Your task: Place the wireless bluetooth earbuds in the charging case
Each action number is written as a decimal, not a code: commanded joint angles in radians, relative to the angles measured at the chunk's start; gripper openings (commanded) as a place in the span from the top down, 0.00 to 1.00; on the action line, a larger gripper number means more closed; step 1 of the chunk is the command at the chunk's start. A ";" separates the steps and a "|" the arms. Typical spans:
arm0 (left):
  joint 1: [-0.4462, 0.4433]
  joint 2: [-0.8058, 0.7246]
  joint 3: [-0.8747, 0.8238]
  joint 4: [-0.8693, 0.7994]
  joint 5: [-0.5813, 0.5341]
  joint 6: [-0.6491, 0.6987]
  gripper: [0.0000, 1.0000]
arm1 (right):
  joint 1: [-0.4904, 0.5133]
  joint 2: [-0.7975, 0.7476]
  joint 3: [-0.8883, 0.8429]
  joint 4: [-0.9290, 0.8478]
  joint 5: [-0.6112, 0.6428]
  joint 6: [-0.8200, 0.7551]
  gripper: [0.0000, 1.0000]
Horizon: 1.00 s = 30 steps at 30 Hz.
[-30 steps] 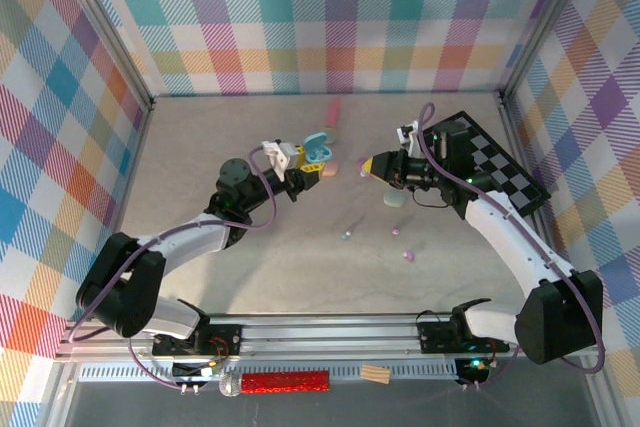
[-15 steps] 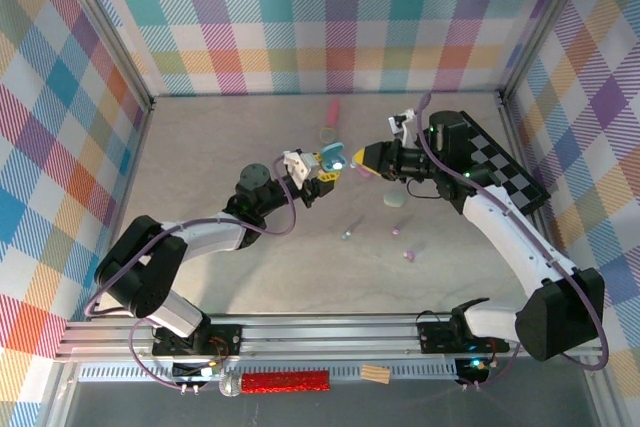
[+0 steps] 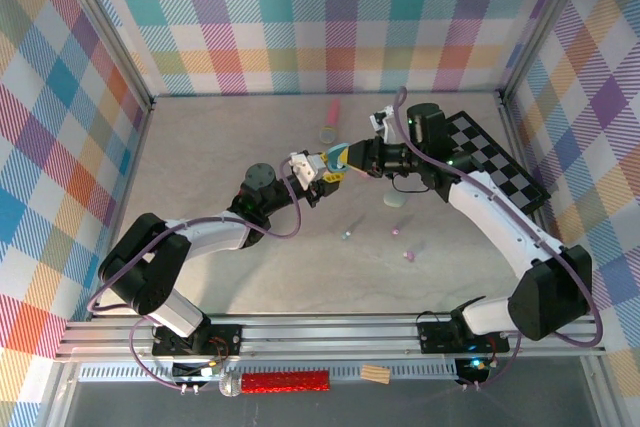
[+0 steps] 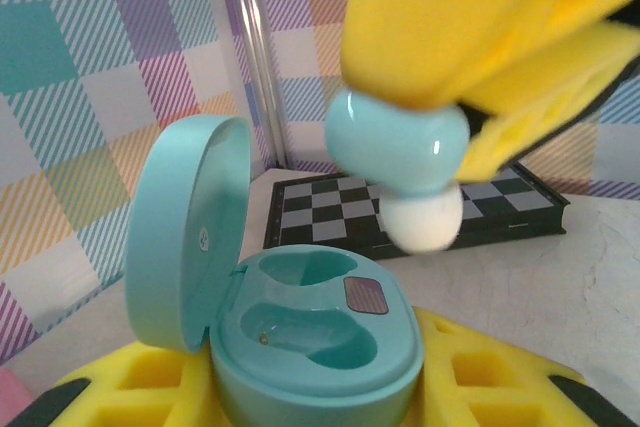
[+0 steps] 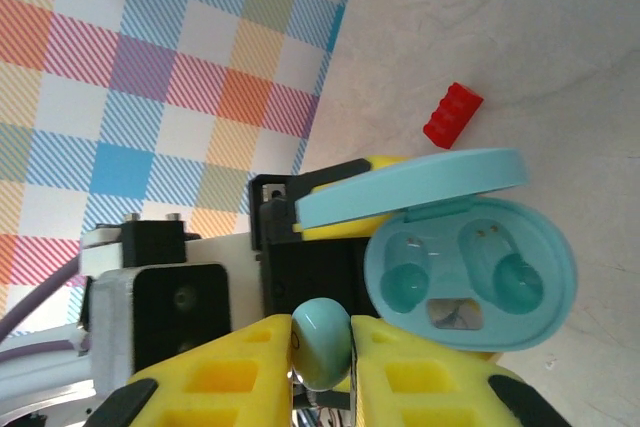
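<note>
We judge the earbud [image 4: 395, 147] tiny, light, glossy-slippery, so right claw [image 5: 322, 347] pinches its rounded body while left claw [image 3: 325, 169] clamps the open case [image 4: 315, 337] base.

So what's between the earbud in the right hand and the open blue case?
Nothing: in the left wrist view, bare air separates the earbud from the case, both sockets empty.

The teal charging case [image 4: 310, 332] sits upright in the left gripper [image 4: 305, 397], its lid standing open and two wells exposed. A pale-blue earbud [image 4: 395, 147] with a white tip hangs just above it, pinched by the right gripper [image 5: 322, 332]. Three tiny loose earbuds [image 3: 346, 235] lie on the table [image 3: 200, 197], well apart from the case.
</note>
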 commanded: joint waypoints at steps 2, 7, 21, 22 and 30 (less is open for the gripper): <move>-0.014 0.002 0.037 0.058 0.008 -0.003 0.65 | 0.008 0.020 0.044 -0.017 0.016 -0.041 0.79; -0.018 0.003 0.040 0.054 0.017 0.002 0.65 | 0.014 0.035 0.048 -0.011 0.020 -0.048 0.80; -0.022 0.002 0.045 0.048 0.030 0.019 0.65 | 0.030 0.065 0.047 -0.021 0.059 -0.067 0.79; -0.022 0.002 0.044 0.048 0.030 0.019 0.65 | 0.031 0.067 0.046 -0.021 0.062 -0.068 0.79; -0.023 -0.010 0.050 0.046 0.008 -0.016 0.65 | 0.035 0.067 0.042 -0.065 0.091 -0.087 0.69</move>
